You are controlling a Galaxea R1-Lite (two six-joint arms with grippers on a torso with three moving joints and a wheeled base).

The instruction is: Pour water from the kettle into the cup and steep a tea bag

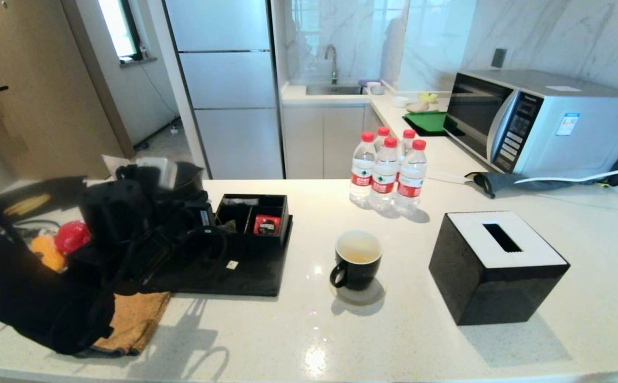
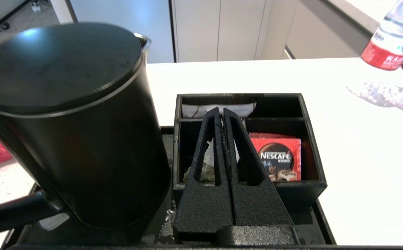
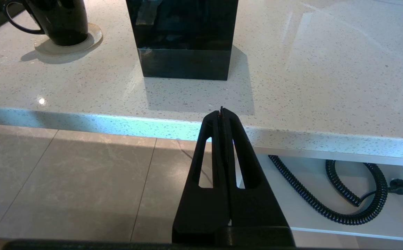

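L gripper (image 2: pixel 222 113) closed w/ nothing in it, over organizer box (image 2: pixel 312 149) beside kettle (image 2: pixel 69 121); R gripper (image 3: pixel 221 111) closed, parked above counter edge.

In the head view the left arm (image 1: pixel 48 266) hides most of the kettle (image 2: pixel 66 121). The left gripper (image 2: pixel 222 114) covers most of the tea bag (image 2: pixel 206 166); its string cannot be made out. The cup (image 3: pixel 57 21) is cut off at the right wrist view's edge.
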